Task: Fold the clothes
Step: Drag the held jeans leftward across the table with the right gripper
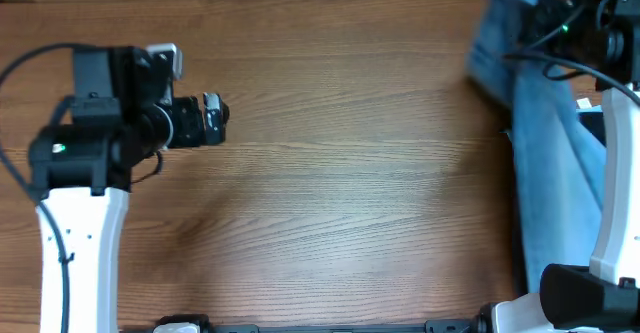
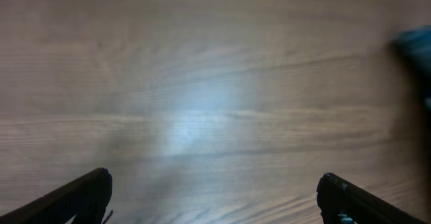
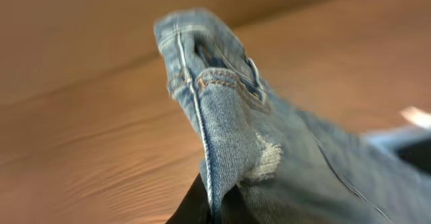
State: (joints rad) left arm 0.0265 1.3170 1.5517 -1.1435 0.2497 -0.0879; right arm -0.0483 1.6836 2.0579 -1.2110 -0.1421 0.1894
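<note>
The light blue denim jeans [image 1: 545, 123] hang in a bunched strip along the table's right edge, lifted at the far right corner. My right gripper [image 1: 560, 18] is shut on a fold of the jeans [image 3: 222, 123] near a seam and a worn pale patch; its dark fingers [image 3: 195, 207] pinch the cloth at the bottom of the right wrist view. At the left of the table my left gripper [image 1: 215, 121] stands open, pointing right, its two fingertips [image 2: 87, 194] wide apart over bare wood with nothing between them [image 2: 215, 197].
The wooden table [image 1: 340, 193] fills the view. A white and dark item [image 1: 590, 113] shows beside the jeans at the right edge. A blurred blue patch [image 2: 414, 49] sits at the right of the left wrist view.
</note>
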